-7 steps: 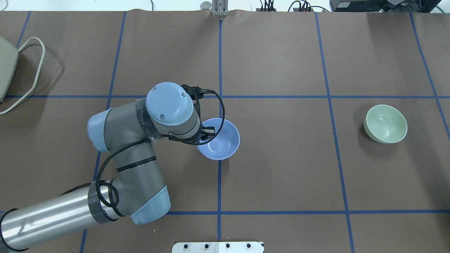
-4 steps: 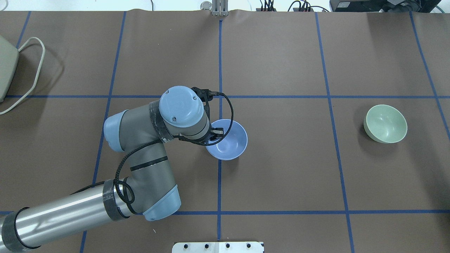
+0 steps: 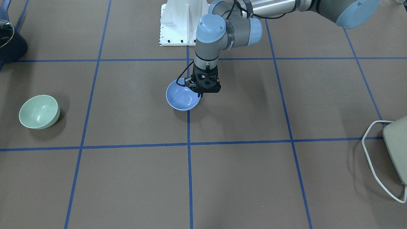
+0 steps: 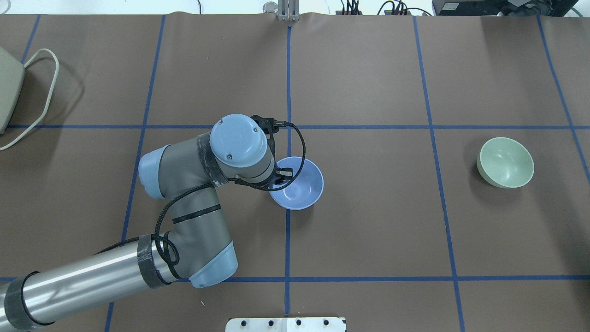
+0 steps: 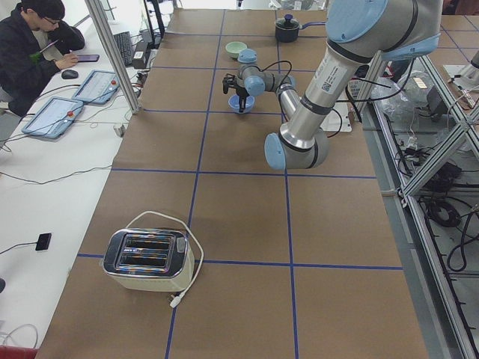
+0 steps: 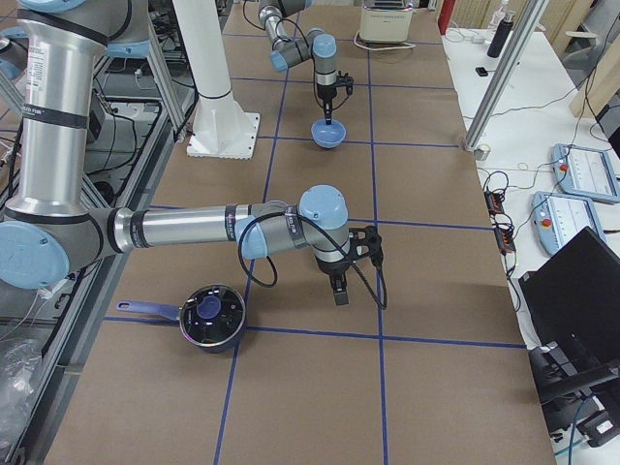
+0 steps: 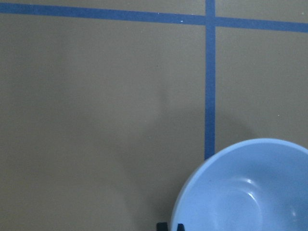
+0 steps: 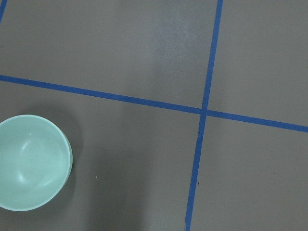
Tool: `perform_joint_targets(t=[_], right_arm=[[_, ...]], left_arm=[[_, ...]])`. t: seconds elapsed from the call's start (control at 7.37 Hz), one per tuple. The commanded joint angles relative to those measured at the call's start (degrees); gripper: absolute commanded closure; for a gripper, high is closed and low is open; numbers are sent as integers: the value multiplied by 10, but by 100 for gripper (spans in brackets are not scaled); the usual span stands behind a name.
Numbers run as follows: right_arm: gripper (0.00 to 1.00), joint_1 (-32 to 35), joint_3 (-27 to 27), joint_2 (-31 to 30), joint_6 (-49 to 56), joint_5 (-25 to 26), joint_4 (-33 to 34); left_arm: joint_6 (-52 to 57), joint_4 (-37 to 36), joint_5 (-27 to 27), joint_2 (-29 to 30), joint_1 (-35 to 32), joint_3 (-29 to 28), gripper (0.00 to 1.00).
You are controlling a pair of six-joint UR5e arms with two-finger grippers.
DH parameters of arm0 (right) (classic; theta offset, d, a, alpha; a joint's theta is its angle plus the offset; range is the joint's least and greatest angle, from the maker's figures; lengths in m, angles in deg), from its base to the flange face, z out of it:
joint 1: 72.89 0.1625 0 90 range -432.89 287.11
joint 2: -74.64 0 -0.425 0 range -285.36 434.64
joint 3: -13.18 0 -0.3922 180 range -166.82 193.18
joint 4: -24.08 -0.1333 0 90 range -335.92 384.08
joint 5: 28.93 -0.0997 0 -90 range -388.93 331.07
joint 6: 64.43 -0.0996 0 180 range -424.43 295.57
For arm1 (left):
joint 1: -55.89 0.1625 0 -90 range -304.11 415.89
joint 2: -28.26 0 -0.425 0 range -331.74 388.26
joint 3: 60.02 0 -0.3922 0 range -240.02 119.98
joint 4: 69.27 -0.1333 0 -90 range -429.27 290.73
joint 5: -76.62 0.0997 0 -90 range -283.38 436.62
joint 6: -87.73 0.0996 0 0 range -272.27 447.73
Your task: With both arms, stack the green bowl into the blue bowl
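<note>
The left hand [image 4: 280,178] pinches the rim of the blue bowl [image 4: 302,184]. The bowl has slid a little from the middle of the worktop [image 4: 368,230] toward the right edge. The green bowl [image 4: 505,162] sits near that edge. The right hand [image 6: 337,295] is spread.

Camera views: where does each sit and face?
Front-facing: across the table, facing the pedestal; left arm.
Overhead: above the pedestal's front, looking down; left arm.
Exterior left: table's left end; left arm nearest.
Exterior right: table's right end; right arm nearest.
Left wrist: down onto blue bowl; end effector fingertips.
Right wrist: down onto green bowl; no body.
Front-facing and overhead share both bowls.
</note>
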Motion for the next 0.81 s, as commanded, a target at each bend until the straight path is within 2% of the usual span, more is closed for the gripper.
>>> perform_joint_targets(t=[0.0,0.14,0.27,0.41,0.54,0.68], right_arm=[[0,0,0,0,0,0,0],[0,0,0,0,0,0,0],[0,0,0,0,0,0,0],[0,1,0,0,0,0,0],[0,0,0,0,0,0,0],[0,1,1,1,0,0,0]], left_arm=[[1,0,1,-1,0,-1,92],[1,0,1,-2,0,-1,79],[1,0,2,-2,0,-1,42],[1,1,13,-3,0,-2,17],[1,1,15,-3,-1,0,3],[2,-3,13,-3,-6,20,3]])
